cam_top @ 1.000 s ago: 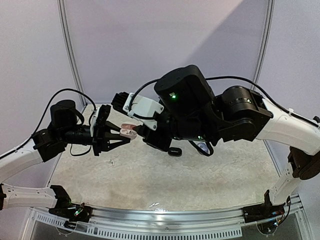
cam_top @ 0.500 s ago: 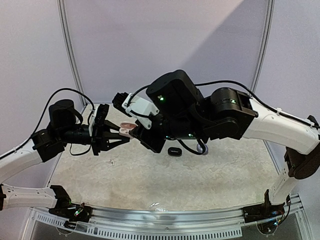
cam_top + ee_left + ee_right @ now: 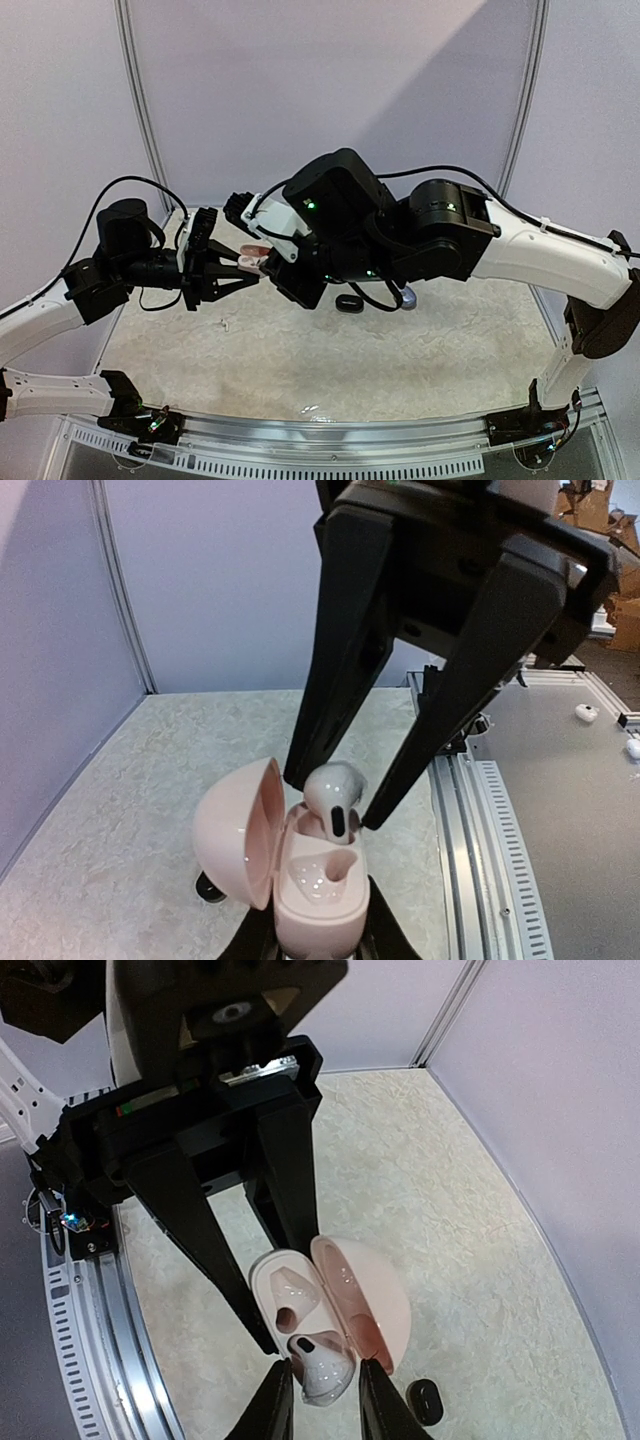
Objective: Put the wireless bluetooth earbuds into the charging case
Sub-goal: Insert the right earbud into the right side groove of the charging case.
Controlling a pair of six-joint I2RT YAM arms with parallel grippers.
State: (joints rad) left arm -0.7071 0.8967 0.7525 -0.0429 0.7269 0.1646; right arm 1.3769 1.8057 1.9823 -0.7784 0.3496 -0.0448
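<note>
Left gripper (image 3: 252,270) clamped on charging case (image 3: 318,905) (pink, open); right gripper (image 3: 322,1382) open around white earbud (image 3: 333,795) partly inside

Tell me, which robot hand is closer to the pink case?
Left. The left gripper clamps the pink case; the right gripper is open around a white earbud at its socket.

The case (image 3: 312,895) is pale pink and glossy, held off the table (image 3: 300,370) in the left gripper (image 3: 315,940). Its domed lid (image 3: 233,832) swings open toward 9 o'clock in the left wrist view. The white earbud (image 3: 335,795) stands upright at the case's 12 o'clock end, stem down in the far socket and head above the rim. It is between the right gripper's open fingers. A black earbud (image 3: 347,302) case lies on the table at 4 o'clock from the case, seen from above.
</note>
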